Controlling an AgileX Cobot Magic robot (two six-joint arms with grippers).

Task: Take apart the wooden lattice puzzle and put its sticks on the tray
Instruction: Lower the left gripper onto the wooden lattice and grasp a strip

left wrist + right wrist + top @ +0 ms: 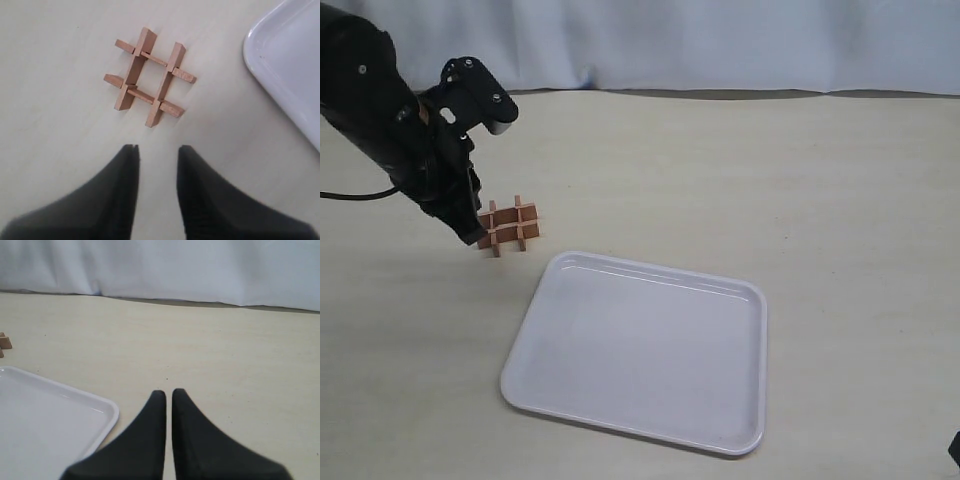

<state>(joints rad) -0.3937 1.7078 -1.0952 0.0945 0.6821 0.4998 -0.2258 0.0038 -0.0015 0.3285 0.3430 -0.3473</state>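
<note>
The wooden lattice puzzle (510, 228) lies assembled on the table as a reddish-brown hash of four interlocked sticks, just off the far left corner of the white tray (640, 350). My left gripper (473, 232) hangs close beside it on the left. In the left wrist view the puzzle (166, 80) sits a short way ahead of the left gripper (158, 149), which is open and holds nothing. The tray's corner (285, 65) shows there too. My right gripper (167, 392) is shut on nothing, well above the table beside the tray's rim (107, 410). The tray is empty.
A white cloth backdrop (700, 45) closes off the far edge of the table. A tip of the puzzle (5, 342) peeks in at the edge of the right wrist view. Bare tabletop (800, 190) spreads to the right of the puzzle.
</note>
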